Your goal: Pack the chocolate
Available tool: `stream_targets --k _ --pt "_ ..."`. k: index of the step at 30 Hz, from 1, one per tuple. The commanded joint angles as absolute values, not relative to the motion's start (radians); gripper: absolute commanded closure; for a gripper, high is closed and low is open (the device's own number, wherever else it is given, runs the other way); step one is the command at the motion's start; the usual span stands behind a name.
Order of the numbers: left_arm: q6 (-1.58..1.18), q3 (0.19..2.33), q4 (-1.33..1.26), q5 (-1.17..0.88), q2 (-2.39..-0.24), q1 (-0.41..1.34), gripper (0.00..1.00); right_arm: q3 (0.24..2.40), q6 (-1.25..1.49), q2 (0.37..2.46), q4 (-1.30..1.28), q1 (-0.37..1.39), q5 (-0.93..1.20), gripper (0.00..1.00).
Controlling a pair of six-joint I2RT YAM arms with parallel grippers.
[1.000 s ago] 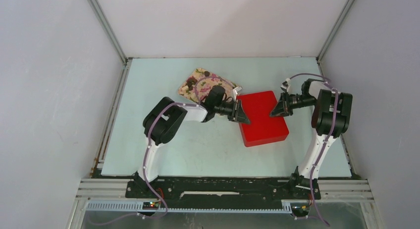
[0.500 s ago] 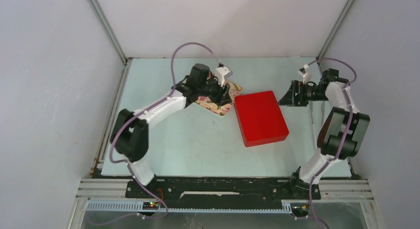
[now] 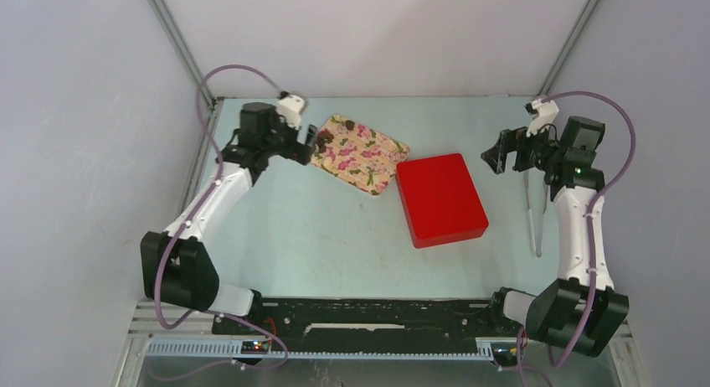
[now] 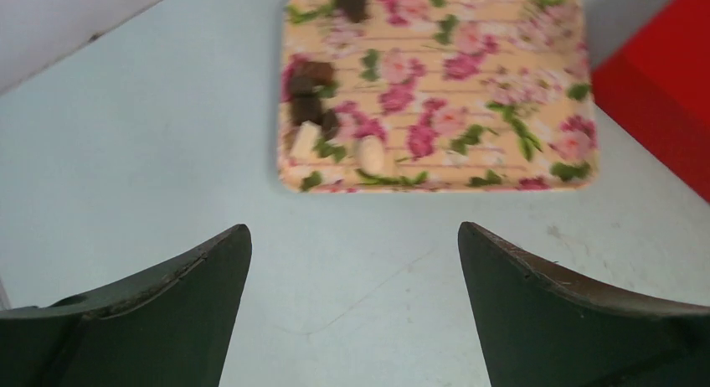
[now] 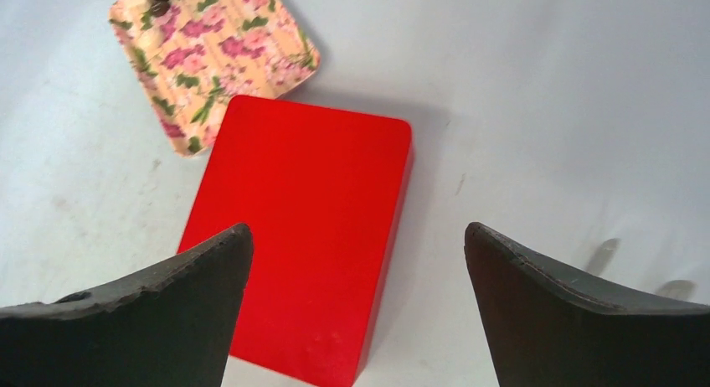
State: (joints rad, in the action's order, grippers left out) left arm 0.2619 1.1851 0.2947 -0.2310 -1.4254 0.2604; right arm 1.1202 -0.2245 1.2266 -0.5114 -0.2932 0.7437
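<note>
red is what catches the eye first: a flat red box (image 3: pixel 441 199) with rounded corners lies closed near the middle of the pale blue-green worktop (image 3: pixel 318 245), turned a little askew. just beside its far left corner sits a flowered tray (image 3: pixel 360 152), cream with pink blooms and green leaves, so close to the box that i cannot tell whether the two touch. the chocolate (image 4: pixel 308 109) is on that tray, gathered at the end away from the box: a few dark brown lumps, two pale cream ones next to them near the tray's edge, and one more dark piece alone at a far corner. the left hand (image 4: pixel 352 229) hovers by that end of the tray, a little off its edge, fingers spread wide with nothing between them and bare worktop under them. over on the other side, the right hand (image 3: pixel 500 152) hangs above the worktop off the box's far right corner, pointing toward the box, its fingers wide apart too and holding nothing. a pair of thin metal tongs (image 3: pixel 532 211) lies on the worktop to the right of the box, alongside the right arm, apart from both hands.
</note>
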Motion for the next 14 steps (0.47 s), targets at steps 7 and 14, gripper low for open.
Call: stream_targets --k 7,14 --pt "0.044 1.097 0.150 -0.251 -1.295 0.003 0.00 1.034 -0.126 1.163 -0.283 -0.257 0.593 0.01" --pt "0.085 1.042 0.162 -0.245 -1.268 -0.028 0.00 1.033 -0.110 1.165 -0.277 -0.258 0.592 0.00"
